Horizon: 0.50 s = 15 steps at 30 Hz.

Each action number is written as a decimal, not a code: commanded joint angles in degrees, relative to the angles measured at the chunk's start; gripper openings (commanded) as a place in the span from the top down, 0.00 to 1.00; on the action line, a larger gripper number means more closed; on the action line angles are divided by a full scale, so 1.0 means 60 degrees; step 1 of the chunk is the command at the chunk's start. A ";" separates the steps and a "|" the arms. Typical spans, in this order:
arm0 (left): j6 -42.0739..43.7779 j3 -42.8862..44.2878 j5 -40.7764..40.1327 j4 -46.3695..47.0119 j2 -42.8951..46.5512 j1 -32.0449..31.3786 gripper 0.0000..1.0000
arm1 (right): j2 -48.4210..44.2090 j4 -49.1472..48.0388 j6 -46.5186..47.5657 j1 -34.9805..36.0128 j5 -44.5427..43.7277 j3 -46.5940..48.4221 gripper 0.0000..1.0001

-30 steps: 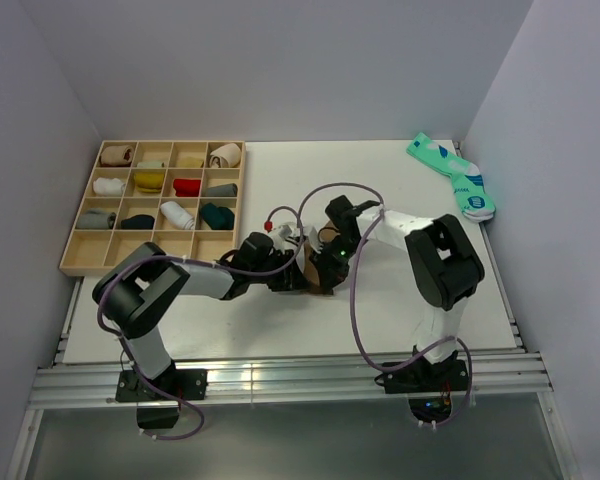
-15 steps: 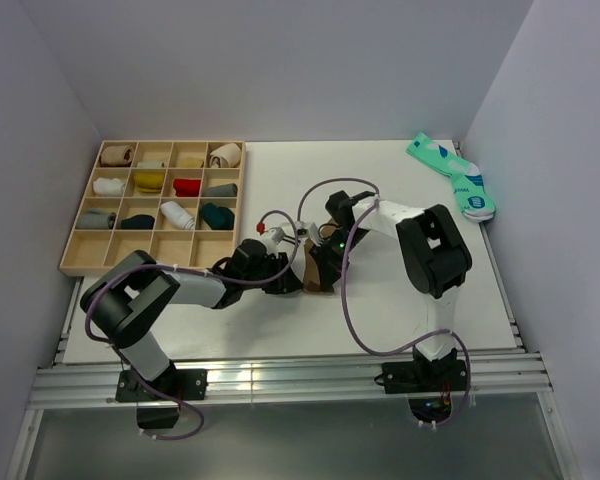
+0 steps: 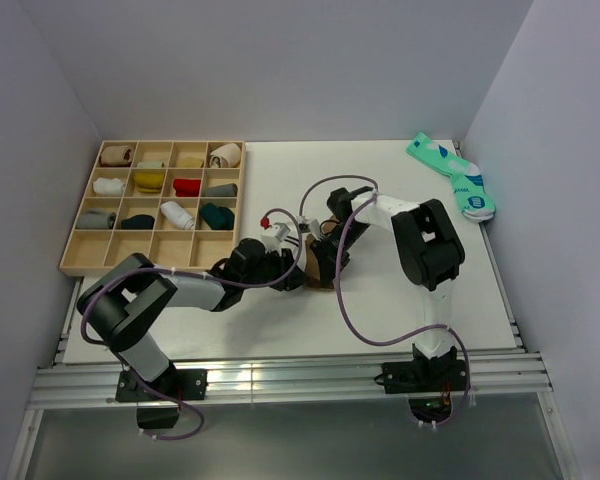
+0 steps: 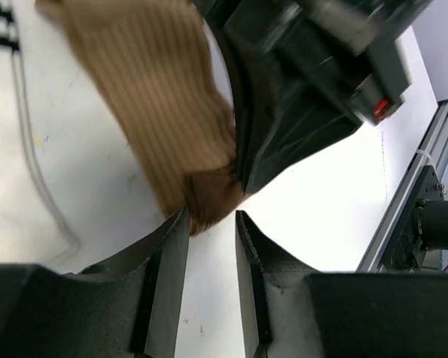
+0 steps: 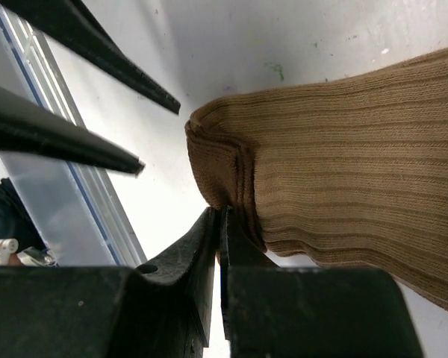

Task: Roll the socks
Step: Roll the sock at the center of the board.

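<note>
A long tan-brown ribbed sock [image 3: 313, 266] lies at mid-table between my two grippers. In the left wrist view the sock [image 4: 157, 97] runs up and to the left, and its darker folded end sits at the mouth of my left gripper [image 4: 210, 227]. That gripper's jaws stand apart around the tip. My right gripper [image 5: 220, 218] is shut, its tips pressed against the folded end of the sock [image 5: 343, 171]. Its black body [image 4: 306, 82] is close above the sock. The teal pair with white-blue marks [image 3: 452, 176] lies at the far right. A white sock with dark cuff stripes is in view.
A wooden compartment tray [image 3: 72, 255] at the back left holds several rolled socks. Both arms' cables [image 3: 342, 300] loop over the middle of the table. The left gripper's fingers [image 5: 89, 52] show beside the sock. The metal rail [image 3: 280, 375] runs along the near edge.
The right arm has folded leftward, keeping its gripper on the sock's end. The left gripper has shifted slightly at the same end. The teal socks have not moved.
</note>
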<state>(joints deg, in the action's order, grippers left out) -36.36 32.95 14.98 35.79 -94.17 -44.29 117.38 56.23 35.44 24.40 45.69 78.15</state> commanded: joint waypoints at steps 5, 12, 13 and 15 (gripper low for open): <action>0.0713 0.0939 0.0608 0.1036 -0.0695 -0.0045 0.63 | 0.0065 0.0428 0.0099 -0.0083 0.0119 0.0305 0.94; 0.0435 0.0984 0.1092 0.1856 -0.1340 -0.0045 0.63 | 0.0050 0.0502 0.0099 -0.0083 0.0177 0.0364 0.94; 0.0377 0.0954 0.1150 0.2046 -0.1414 -0.0030 0.63 | 0.0065 0.0516 0.0114 -0.0068 0.0207 0.0378 0.94; 0.0289 0.0881 0.1267 0.2310 -0.1633 -0.0030 0.63 | 0.0065 0.0531 0.0099 -0.0083 0.0236 0.0378 0.94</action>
<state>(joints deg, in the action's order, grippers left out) -34.20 37.74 20.03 43.55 -102.80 -44.29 117.56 57.63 35.48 24.23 45.78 78.43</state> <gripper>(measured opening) 0.370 0.088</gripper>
